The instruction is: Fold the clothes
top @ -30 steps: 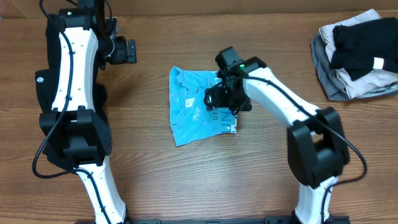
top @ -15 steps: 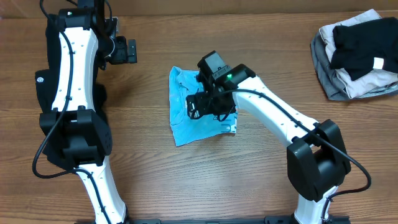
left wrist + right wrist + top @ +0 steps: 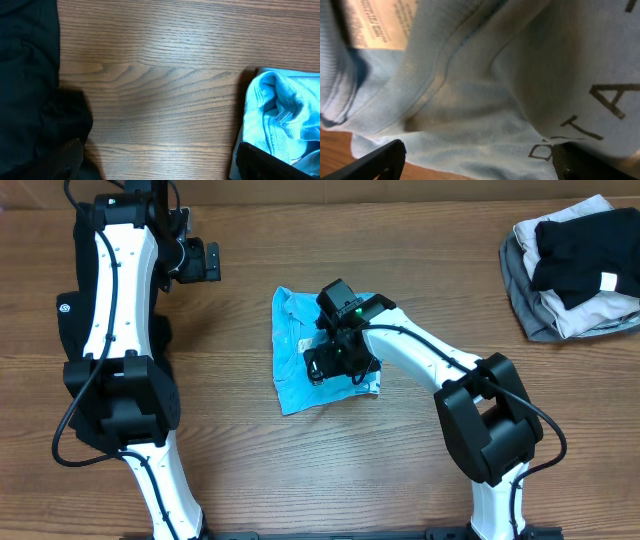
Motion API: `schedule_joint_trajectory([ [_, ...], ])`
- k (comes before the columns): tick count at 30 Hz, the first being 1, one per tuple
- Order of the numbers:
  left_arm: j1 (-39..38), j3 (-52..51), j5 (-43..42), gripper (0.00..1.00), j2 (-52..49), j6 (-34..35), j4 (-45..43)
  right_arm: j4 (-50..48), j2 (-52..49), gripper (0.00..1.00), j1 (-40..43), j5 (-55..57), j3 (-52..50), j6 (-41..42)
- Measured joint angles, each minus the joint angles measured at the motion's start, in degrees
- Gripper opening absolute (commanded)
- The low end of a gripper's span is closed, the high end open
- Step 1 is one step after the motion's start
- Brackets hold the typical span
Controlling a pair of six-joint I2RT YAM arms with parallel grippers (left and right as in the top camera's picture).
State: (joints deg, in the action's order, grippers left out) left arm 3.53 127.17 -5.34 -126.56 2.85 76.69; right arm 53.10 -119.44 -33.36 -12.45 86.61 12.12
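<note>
The light blue T-shirt (image 3: pixel 293 375) lies crumpled and partly folded at the table's middle, with printed lettering at its right edge. It fills the right wrist view (image 3: pixel 470 85) and shows at the right of the left wrist view (image 3: pixel 287 102). My right gripper (image 3: pixel 335 360) is low over the shirt's middle, and its open fingers (image 3: pixel 480 162) straddle the cloth. My left gripper (image 3: pixel 205 262) is open and empty (image 3: pixel 160 162) above bare wood, left of the shirt. A black garment (image 3: pixel 68 320) with a small white round logo lies under the left arm (image 3: pixel 25 55).
A pile of grey, black and beige clothes (image 3: pixel 570 265) sits at the back right corner. The table (image 3: pixel 400 470) is brown wood. The left arm's base stands at the front left, the right arm's base at the front right.
My right gripper has moved left and slightly forward, from the shirt's right edge to over its middle. The left arm has not moved.
</note>
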Motion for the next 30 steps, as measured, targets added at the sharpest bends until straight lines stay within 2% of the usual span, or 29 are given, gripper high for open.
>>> schedule_joint_trajectory([
  [15, 0.0, 0.0, 0.0, 1.0, 0.0, 0.0, -0.2, -0.1, -0.9, 0.97, 1.4, 0.7, 0.2, 0.1],
  [30, 0.0, 0.0, 0.0, 1.0, 0.0, 0.0, -0.2, -0.2, -0.9, 0.98, 14.6, 0.2, 0.2, -0.1],
])
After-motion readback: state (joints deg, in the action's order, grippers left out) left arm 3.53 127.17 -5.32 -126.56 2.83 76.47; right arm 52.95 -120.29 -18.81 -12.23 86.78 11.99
